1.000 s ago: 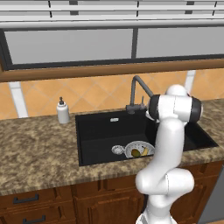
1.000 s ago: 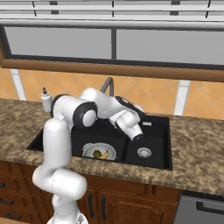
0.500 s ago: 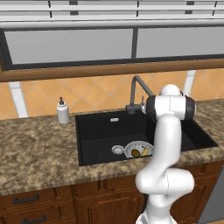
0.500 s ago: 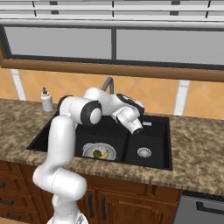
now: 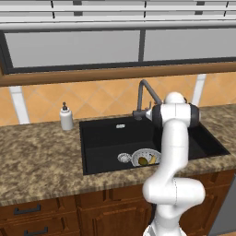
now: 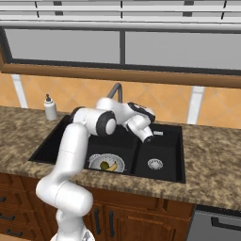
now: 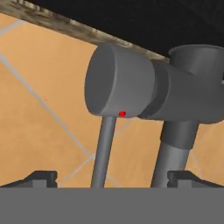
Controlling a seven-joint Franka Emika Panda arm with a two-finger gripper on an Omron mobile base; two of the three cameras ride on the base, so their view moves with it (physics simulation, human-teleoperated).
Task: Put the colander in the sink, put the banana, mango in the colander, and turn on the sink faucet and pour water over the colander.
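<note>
The white-grey colander (image 5: 146, 157) (image 6: 107, 164) rests on the floor of the black sink (image 5: 106, 138) (image 6: 162, 146), at the front. In it lie the yellow banana (image 6: 112, 166) and the olive mango (image 6: 104, 165), side by side. The dark-grey sink faucet (image 5: 142, 98) (image 6: 116, 90) rises at the sink's back rim. My gripper (image 7: 114, 179) is open right at the sink faucet's valve body (image 7: 120, 85), and the thin lever (image 7: 103, 148) runs between the two fingertips without touching them. No water is in view.
A white soap dispenser (image 5: 66, 117) (image 6: 50, 108) stands on the granite counter (image 5: 41, 161) left of the sink. A silver drain (image 5: 123, 157) lies beside the colander, and another drain (image 6: 155, 164) sits in the right basin. A tiled wall and a window ledge rise close behind the faucet.
The hand has drawn up and back from over the right basin toward the faucet's base. The colander and both fruits have stayed put, and the gripper has stayed open.
</note>
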